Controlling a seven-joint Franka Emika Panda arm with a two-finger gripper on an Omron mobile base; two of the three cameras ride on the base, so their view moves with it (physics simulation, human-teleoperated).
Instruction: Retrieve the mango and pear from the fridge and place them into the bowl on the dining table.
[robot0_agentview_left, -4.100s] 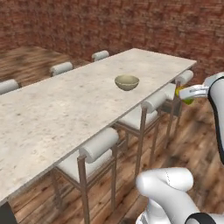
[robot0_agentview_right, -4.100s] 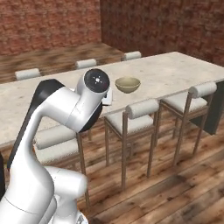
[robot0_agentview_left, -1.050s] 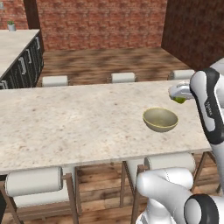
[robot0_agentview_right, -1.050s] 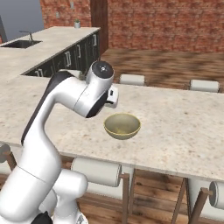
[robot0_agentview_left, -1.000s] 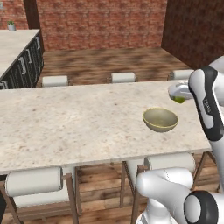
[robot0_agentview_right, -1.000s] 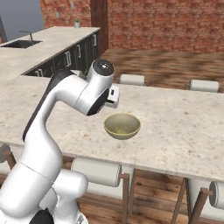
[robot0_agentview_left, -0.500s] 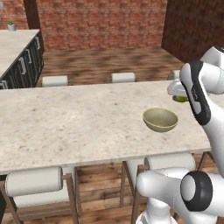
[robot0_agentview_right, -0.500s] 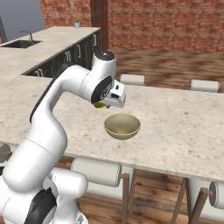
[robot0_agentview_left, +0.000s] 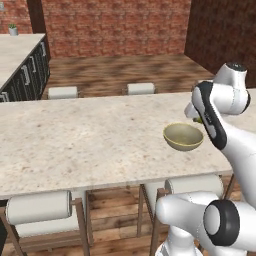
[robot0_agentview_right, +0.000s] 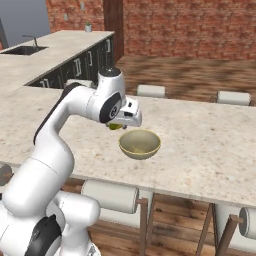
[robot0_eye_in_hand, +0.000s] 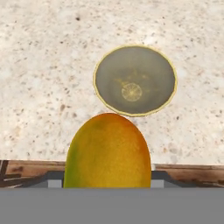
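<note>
Arm is folded up and over the dining table (robot0_agentview_left: 90, 140): upper links rise from the base, elbow high, forearm angled down so the hand points at the tabletop. In the left base view the wrist sits at about 2 o'clock from the bowl (robot0_agentview_left: 183, 136); in the right base view it's at about 10 o'clock from the bowl (robot0_agentview_right: 140, 143), hand just above and beside the rim, not touching it.

Gripper (robot0_agentview_right: 116, 126) is clamped on the mango (robot0_eye_in_hand: 107, 152). Hand view shows the orange-yellow fruit with a greenish edge on its left, sitting at 6 o'clock in frame between the finger tips. From the base cameras just a small yellow-green sliver of it peeks out under the hand (robot0_agentview_left: 199, 120).

Bowl in hand view (robot0_eye_in_hand: 135, 80) is at 12 o'clock from the mango, seen from straight above, round rim fully visible, inside bare. The fruit's top edge meets the rim in this view; no strip of table shows between them there.

Bowl stands upright on the speckled top, near the table's near edge. White stools (robot0_agentview_left: 37, 207) tucked along both long sides. Brick wall (robot0_agentview_left: 115, 25) behind.
</note>
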